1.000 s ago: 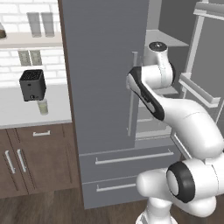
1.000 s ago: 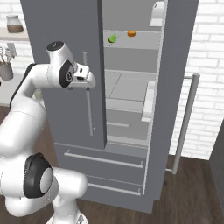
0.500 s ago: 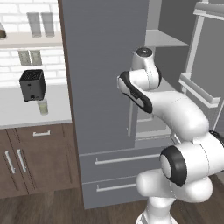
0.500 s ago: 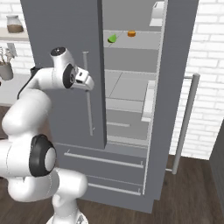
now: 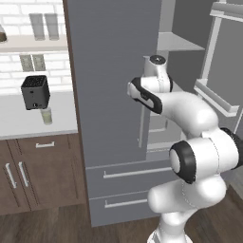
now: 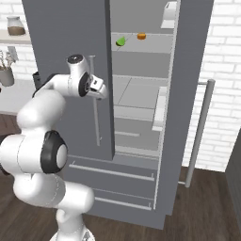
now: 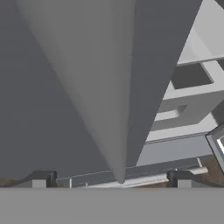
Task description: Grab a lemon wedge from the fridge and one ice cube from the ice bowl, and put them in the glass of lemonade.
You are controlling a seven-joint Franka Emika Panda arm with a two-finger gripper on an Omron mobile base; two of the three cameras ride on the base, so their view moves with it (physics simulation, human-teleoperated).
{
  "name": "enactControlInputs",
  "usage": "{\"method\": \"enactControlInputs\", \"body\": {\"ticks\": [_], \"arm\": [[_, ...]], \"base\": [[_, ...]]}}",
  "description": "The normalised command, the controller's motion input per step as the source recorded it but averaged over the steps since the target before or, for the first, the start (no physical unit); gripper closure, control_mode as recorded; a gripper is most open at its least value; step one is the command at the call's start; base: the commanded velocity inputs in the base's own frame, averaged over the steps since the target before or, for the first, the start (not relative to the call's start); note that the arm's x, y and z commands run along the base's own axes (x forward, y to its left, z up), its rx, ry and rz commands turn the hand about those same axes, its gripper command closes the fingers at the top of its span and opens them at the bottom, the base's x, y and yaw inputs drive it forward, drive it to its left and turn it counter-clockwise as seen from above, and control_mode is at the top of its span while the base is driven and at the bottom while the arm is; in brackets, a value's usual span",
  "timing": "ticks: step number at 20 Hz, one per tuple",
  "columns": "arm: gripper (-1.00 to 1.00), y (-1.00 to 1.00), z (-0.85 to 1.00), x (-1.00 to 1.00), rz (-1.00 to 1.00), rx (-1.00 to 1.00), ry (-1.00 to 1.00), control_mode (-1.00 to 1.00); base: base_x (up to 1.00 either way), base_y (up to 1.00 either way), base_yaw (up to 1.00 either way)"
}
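— What are you seeing at the fridge point(image 6: 66, 42)?

— Its right door is standing open, the left one is shut. I'm holding the gripper point(image 7: 109, 178) right at the front of the left door, next to its vertical bar handle point(image 6: 95, 117). The fingers point(image 7: 38, 178) are spreading wide apart, gripping nothing.

— And the lemon wedge?

— The lemon wedge point(image 6: 121, 41) is sitting on an upper shelf inside, with a small orange item point(image 6: 141, 36) near it.

— The lemonade?

— The glass of lemonade point(image 5: 46, 115) is waiting on the counter point(image 5: 28, 126) left of the fridge, just in front of the black toaster point(image 5: 35, 91).
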Motion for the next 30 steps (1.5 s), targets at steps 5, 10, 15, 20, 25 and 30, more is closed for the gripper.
{"method": "enactControlInputs", "body": {"ticks": [5,10,15,20,25,30], "arm": [[-1.00,-0.10,0.05,0.18,-0.05,0.00,0.00,-1.00],[-1.00,0.02,0.41,0.02,-0.01,0.00,-0.06,-1.00],[-1.00,0.01,0.10,0.21,-0.01,0.00,-0.12,-1.00],[-1.00,0.00,-0.11,0.58,-0.02,0.00,-0.01,-1.00],[-1.00,0.13,-0.18,0.30,-0.02,0.00,-0.05,-1.00],[-1.00,0.16,-0.27,0.23,0.00,0.00,-0.19,-1.00]], "base": [[0.00,0.00,0.00],[0.00,0.00,0.00],[0.00,0.00,0.00],[0.00,0.00,0.00],[0.00,0.00,0.00],[0.00,0.00,0.00]]}}
